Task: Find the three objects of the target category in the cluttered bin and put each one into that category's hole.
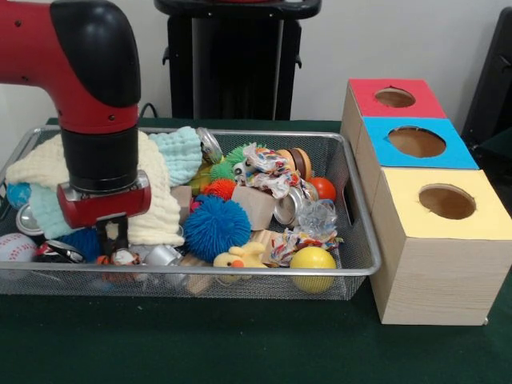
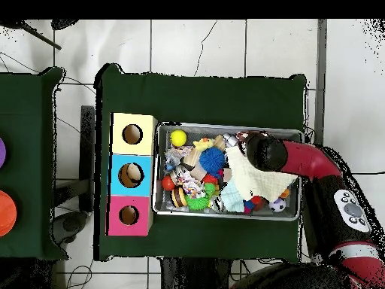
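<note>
The wire mesh bin (image 1: 240,274) is full of toys; it also shows in the overhead view (image 2: 225,217). The yellow duck (image 1: 240,258) lies at its front rim, beside a blue spiky ball (image 1: 216,226); the duck also shows from above (image 2: 201,143). My gripper (image 1: 112,240) reaches down into the bin's left part, gripping a small orange, black and white thing (image 1: 122,258) that I cannot identify. The teddy bear is hidden. The red-topped box's hole (image 1: 394,98) is at the far right, and shows from above (image 2: 128,215).
Blue-topped (image 1: 416,142) and yellow-topped (image 1: 446,202) boxes stand in a row with the red one. A cream cloth (image 1: 160,208) and a pale green cloth (image 1: 180,152) cover part of the bin. A yellow ball (image 1: 313,264), rope toys (image 1: 268,172), cans and a baseball (image 1: 16,248) lie around.
</note>
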### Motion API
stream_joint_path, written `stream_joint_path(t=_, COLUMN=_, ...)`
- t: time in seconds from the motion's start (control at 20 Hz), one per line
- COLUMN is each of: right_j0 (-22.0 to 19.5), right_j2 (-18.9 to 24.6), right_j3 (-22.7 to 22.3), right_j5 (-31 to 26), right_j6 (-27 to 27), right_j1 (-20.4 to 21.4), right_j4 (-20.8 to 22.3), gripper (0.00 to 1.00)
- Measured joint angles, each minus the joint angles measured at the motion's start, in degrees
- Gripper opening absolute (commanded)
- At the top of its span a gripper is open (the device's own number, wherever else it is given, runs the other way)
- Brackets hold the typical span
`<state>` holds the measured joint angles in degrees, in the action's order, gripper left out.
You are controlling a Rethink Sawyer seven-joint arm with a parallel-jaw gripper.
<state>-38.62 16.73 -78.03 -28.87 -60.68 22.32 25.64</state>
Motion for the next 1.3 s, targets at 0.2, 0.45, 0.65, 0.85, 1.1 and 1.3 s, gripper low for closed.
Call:
stream_joint_path(t=0.2, right_j0=3.71, right_j2=-1.05, right_j3=0.26, right_j5=-5.17, right_j6=-0.04, right_j1=1.73, right_j4=-3.35, gripper=0.0)
stream_joint_path(t=0.45, right_j0=7.71, right_j2=-2.19, right_j3=1.34, right_j5=-13.65, right_j6=-0.04, right_j1=4.21, right_j4=-6.33, gripper=0.0)
stream_joint_path(t=0.65, right_j0=9.87, right_j2=-2.87, right_j3=1.9, right_j5=-20.11, right_j6=-0.04, right_j1=6.96, right_j4=-8.37, gripper=0.0)
stream_joint_path(t=0.85, right_j0=10.09, right_j2=-3.27, right_j3=1.91, right_j5=-21.27, right_j6=-0.04, right_j1=8.8, right_j4=-9.18, gripper=0.0)
stream_joint_path(t=1.1, right_j0=9.93, right_j2=-4.46, right_j3=1.87, right_j5=-21.27, right_j6=-0.04, right_j1=10.64, right_j4=-10.46, gripper=0.0)
stream_joint_path(t=1.3, right_j0=9.96, right_j2=-5.68, right_j3=1.73, right_j5=-21.27, right_j6=-0.04, right_j1=11.67, right_j4=-11.06, gripper=0.0)
